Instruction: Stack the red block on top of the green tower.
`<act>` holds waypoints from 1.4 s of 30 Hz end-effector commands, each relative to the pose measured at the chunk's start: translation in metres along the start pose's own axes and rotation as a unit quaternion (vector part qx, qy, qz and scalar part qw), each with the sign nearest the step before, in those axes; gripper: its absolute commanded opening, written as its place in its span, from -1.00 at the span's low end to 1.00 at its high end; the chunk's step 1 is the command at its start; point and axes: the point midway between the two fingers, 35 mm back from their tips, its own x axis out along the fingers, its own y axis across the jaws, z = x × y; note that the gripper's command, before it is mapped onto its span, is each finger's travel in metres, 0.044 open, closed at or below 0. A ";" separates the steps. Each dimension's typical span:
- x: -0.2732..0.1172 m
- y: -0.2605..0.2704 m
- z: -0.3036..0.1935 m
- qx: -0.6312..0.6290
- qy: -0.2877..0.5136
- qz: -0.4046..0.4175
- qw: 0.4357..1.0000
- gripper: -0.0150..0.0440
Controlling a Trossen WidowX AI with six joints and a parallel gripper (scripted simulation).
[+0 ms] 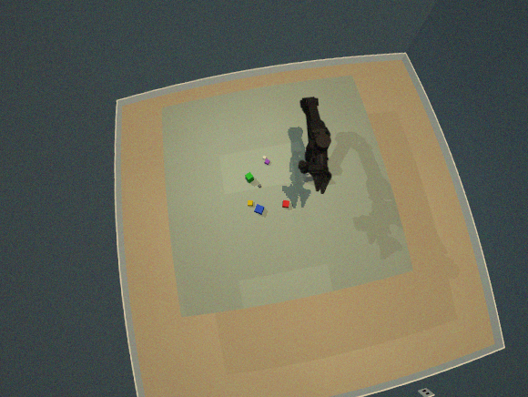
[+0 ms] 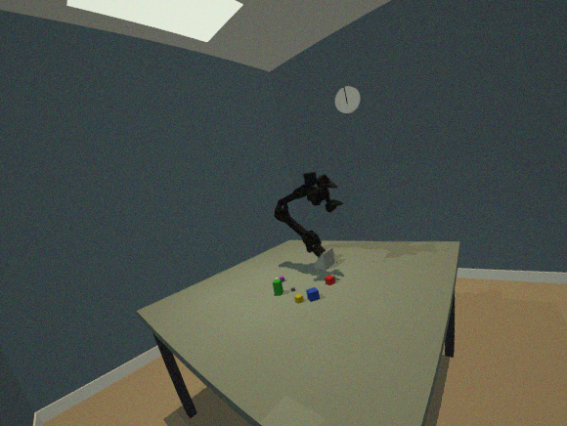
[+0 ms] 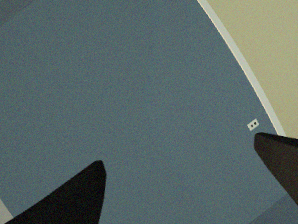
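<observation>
Jaws are spread wide with nothing in them; the gripper (image 2: 333, 194) sits high above the table (image 2: 342, 352), arm bent in an arch. Red block (image 1: 286, 204) lies on the table at about 4 o'clock from the green tower (image 1: 249, 177), well apart.

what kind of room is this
Probably a bare test room for a robot arm: plain blue walls with a round clock, a single table carrying the arm, and small coloured blocks such as the red block.
</observation>
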 end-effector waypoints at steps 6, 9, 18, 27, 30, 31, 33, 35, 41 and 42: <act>0.046 -0.056 0.075 -0.037 -0.118 -0.174 0.977 1.00; 0.054 -0.075 0.096 -0.047 -0.143 -0.232 0.961 1.00; 0.060 -0.135 0.152 -0.076 -0.185 -0.409 0.890 1.00; 0.053 -0.181 0.197 -0.097 -0.179 -0.560 0.803 1.00; 0.049 -0.195 0.210 -0.103 -0.168 -0.604 0.772 1.00; 0.048 -0.198 0.213 -0.104 -0.165 -0.615 0.764 1.00; 0.046 -0.201 0.215 -0.105 -0.161 -0.624 0.758 1.00; 0.046 -0.201 0.215 -0.105 -0.161 -0.624 0.758 1.00; 0.046 -0.204 0.216 -0.105 -0.161 -0.624 0.758 1.00; 0.046 -0.208 0.218 -0.105 -0.161 -0.624 0.758 1.00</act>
